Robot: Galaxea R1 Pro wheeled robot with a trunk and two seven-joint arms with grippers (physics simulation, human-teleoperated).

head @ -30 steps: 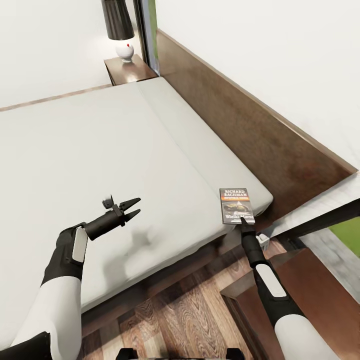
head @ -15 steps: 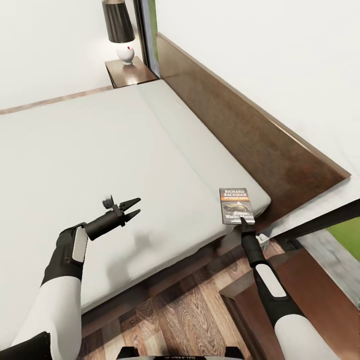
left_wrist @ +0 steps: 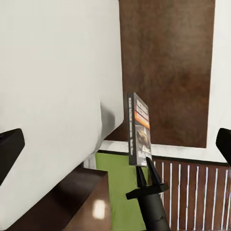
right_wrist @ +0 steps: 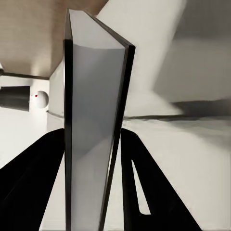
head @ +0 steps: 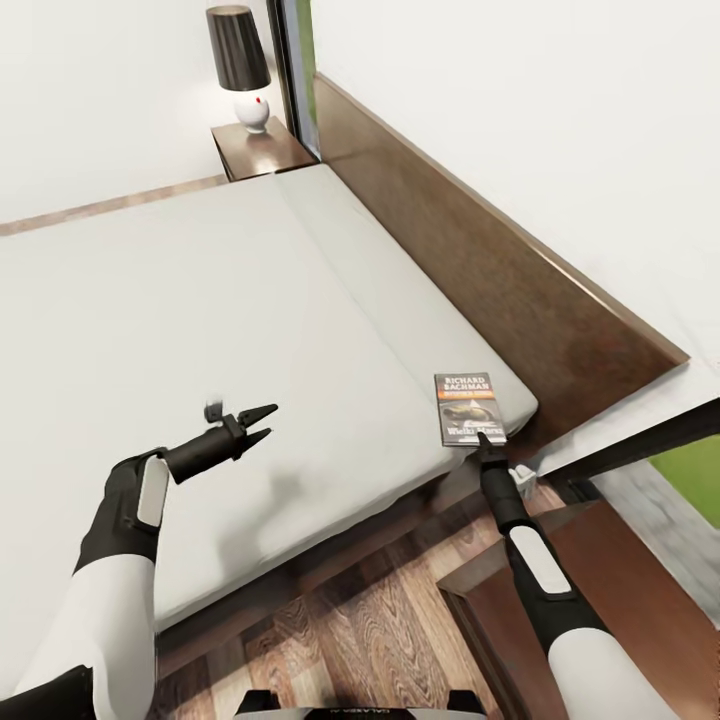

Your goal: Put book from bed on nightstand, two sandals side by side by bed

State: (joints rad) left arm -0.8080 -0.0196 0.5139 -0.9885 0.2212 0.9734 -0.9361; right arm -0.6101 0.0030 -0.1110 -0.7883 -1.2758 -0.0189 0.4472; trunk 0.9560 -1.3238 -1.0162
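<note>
White walls and a brown plank floor frame the bed (head: 200, 330), which takes up the left and middle of the head view with its pale mattress and dark headboard. At the top, a nightstand (head: 262, 148) holds a lamp (head: 240, 60) with a black shade. Part of another dark wooden stand (head: 620, 590) sits in the lower right corner.

Near the bed's corner, a little right of the middle, is the book (head: 467, 408). It looks thin and small, so it is probably light. Its covers seem stiff and flat, and maybe a bit smooth, so it could slip or flop open if pinched at one loose corner.

Just below it, the right tool (head: 482, 441) has the book's near edge between its two fingers. In the right wrist view the book (right_wrist: 94, 134) stands edge-on with a dark finger (right_wrist: 144, 187) on each side, so the tool looks clenched on it. Holding both covers together like this seems a good grip.

At the lower left, the left tool (head: 255, 425) hangs over the mattress with its fingers spread apart, holding nothing.
</note>
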